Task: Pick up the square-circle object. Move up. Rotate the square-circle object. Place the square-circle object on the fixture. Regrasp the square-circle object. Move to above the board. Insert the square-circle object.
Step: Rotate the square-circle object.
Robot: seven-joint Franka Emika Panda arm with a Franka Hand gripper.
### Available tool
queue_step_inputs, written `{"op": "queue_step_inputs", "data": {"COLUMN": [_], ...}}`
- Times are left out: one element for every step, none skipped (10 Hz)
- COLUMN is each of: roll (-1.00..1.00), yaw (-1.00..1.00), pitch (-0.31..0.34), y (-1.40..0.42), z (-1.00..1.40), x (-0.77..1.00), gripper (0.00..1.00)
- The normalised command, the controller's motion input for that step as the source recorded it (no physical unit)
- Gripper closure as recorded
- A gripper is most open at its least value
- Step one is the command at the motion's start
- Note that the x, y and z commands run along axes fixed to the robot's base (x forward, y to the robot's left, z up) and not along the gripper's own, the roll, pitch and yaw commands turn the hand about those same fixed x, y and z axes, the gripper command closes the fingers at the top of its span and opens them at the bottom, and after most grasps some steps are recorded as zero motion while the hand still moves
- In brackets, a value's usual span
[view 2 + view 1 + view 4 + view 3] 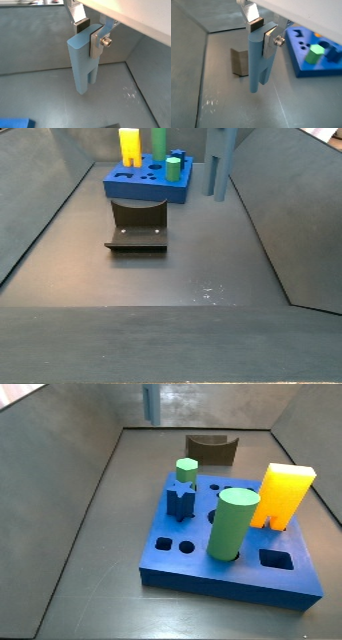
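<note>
Square-circle object (258,62) upright, off floor | end effector (263,34) clamped on its top | fixture (136,225) apart

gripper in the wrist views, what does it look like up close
The gripper shows two flat silver metal fingers with dark pads at their tips. One finger carries a round silver screw head. A pale, off-white housing edge sits above them. No cables or markings show.
</note>
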Motion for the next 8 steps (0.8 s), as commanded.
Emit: {"op": "queue_step_inputs", "data": {"roll": [-0.14,-0.15,-0.15,-0.15,-0.1,-0.11,-0.14,-0.15], "yaw": [-1.0,-0.69,-0.54,-0.26,-1.0,-1.0,-1.0,-0.83], "pitch": [0.102,0.105,0.105,0.103,0.069,0.076,0.092,0.098], "y": [0.02,0.02,0.02,0.02,0.0,0.0,0.0,0.0], "z": [0.0,0.0,0.0,0.0,0.0,0.0,0.0,0.01], "x": [0.03,0.03,0.03,0.03,0.0,0.0,0.0,0.01], "gripper": [1.0,1.0,1.0,1.0,1.0,1.0,1.0,1.0]}}
